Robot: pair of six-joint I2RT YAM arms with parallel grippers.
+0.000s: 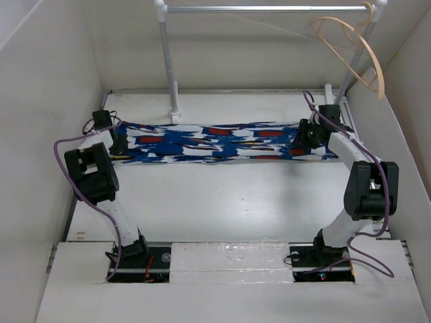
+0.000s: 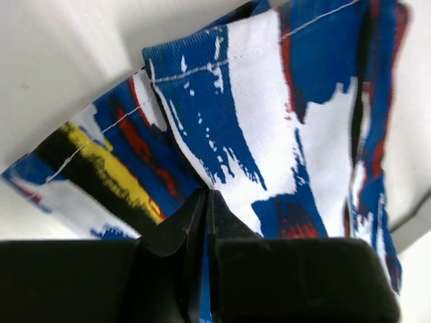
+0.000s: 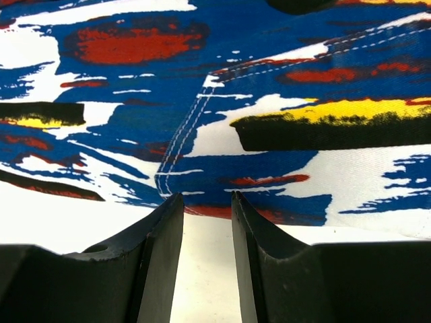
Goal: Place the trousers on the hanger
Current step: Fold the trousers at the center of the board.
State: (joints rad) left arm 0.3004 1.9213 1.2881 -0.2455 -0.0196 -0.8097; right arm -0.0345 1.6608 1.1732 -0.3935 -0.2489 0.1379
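Observation:
The trousers (image 1: pixel 215 142) lie stretched flat across the far part of the table, bright blue with white, red, black and yellow streaks. My left gripper (image 1: pixel 119 142) is at their left end, shut on a fold of the cloth (image 2: pixel 222 121). My right gripper (image 1: pixel 303 138) is at their right end. In the right wrist view its jaws stand open (image 3: pixel 205 202), with the tips at the trousers' near edge (image 3: pixel 222 168) and nothing between them. The pale wooden hanger (image 1: pixel 357 50) hangs from the right end of the rail at the back right.
A grey metal rail (image 1: pixel 262 9) on white posts (image 1: pixel 170 74) spans the back of the table. White walls close in on the left, the right and the back. The bare white table top (image 1: pixel 222 195) lies between the trousers and the arm bases.

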